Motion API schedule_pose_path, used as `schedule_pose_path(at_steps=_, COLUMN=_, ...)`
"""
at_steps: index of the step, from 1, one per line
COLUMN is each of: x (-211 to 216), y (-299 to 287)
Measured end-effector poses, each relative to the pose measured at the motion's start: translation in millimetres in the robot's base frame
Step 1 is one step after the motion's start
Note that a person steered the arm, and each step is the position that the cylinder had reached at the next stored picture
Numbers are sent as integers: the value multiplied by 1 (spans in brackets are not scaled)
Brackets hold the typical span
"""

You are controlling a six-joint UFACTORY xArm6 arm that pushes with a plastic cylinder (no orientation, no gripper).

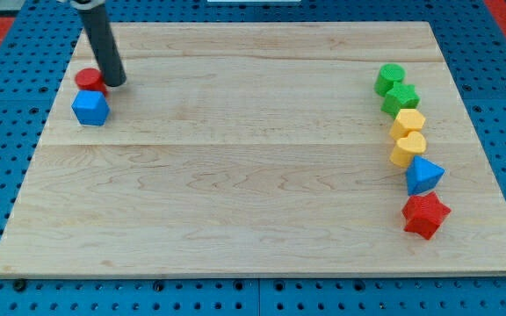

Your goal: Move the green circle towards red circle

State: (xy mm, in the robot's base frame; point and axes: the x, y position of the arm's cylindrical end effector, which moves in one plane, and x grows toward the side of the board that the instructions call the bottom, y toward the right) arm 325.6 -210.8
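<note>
Nearest the desk's (235, 219) bottom edge, toward its bottom right corner, a red star (425, 215) sat lowest in a column of blocks that ran up the right edge. Above it came a blue triangular block (423, 175), then a yellow heart (408, 148) touching a yellow hexagon (408, 121), then a green block (401, 98) of uncertain shape. The green circle (390, 79) topped the column, pressed against that green neighbour.

Far off by the top left corner, a blue cube (90, 107) lay with the red circle (89, 80) just behind it, the two touching or nearly so. My tip (114, 82), the tool here, stood just to the right of the red circle. It was a plain rod with nothing to open or close, and it held nothing.

So the green circle was well apart from both the tool and its goal, with almost the whole desk between them.

The risks looked plain. Moving off carelessly, the tool could clip the red circle and shift the goal itself. Approaching the green circle from below would likely drag the other green block along. A push would probably need to start from its right side, close to the desk's edge, and any off-centre contact over such a long run could let the round block roll off the tool.
</note>
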Motion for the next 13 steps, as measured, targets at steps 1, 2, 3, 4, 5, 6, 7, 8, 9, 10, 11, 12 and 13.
schedule_pose_path(at_steps=1, x=-4, y=34)
schedule_pose_path(at_steps=2, x=-27, y=133)
schedule_pose_path(at_steps=3, x=-42, y=252)
schedule_pose_path(at_steps=4, x=-43, y=343)
schedule_pose_path(at_steps=5, x=-43, y=412)
schedule_pose_path(at_steps=6, x=-54, y=508)
schedule_pose_path(at_steps=7, x=-52, y=556)
schedule_pose_path(at_steps=8, x=-2, y=489)
schedule_pose_path(at_steps=9, x=2, y=409)
schedule_pose_path(at_steps=10, x=-20, y=355)
schedule_pose_path(at_steps=11, x=-3, y=281)
schedule_pose_path(at_steps=12, x=22, y=317)
schedule_pose_path(at_steps=13, x=43, y=296)
